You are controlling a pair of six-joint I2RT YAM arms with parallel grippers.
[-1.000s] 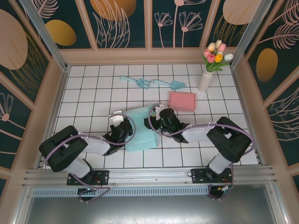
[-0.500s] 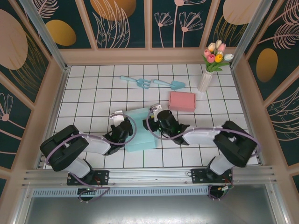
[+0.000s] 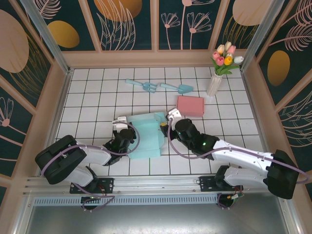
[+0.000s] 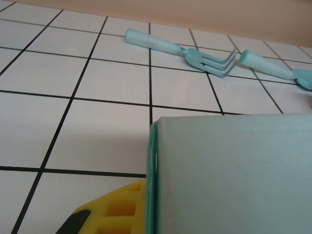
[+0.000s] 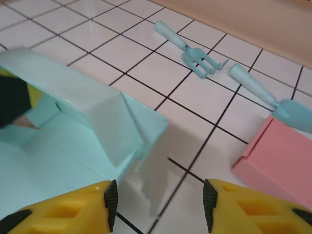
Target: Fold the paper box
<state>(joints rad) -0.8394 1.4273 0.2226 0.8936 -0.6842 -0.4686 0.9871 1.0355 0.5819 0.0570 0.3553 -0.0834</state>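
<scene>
The teal paper box [image 3: 146,139] lies partly folded on the white tiled table, between the two arms. In the right wrist view one long side of the paper box [image 5: 83,114] stands up as a folded wall with a flap at its end. My left gripper [image 3: 130,140] is shut on the box's left edge. In the left wrist view a yellow finger [image 4: 109,214] presses against the upright teal panel [image 4: 229,175]. My right gripper [image 5: 158,207] is open, just off the box's right corner, with a flap of the box and bare tile between its fingers. From above, the right gripper [image 3: 165,122] sits at the box's right edge.
A pink closed box [image 3: 190,105] lies just behind and to the right of the right gripper; it is also close by in the wrist view [image 5: 280,156]. A teal garden fork [image 3: 142,86] and trowel [image 3: 176,88] lie further back. A vase of tulips [image 3: 215,78] stands at the back right.
The right gripper has opened wider and drawn back to the right, off the box, its arm now raised higher. The left gripper keeps its hold and has shifted slightly.
</scene>
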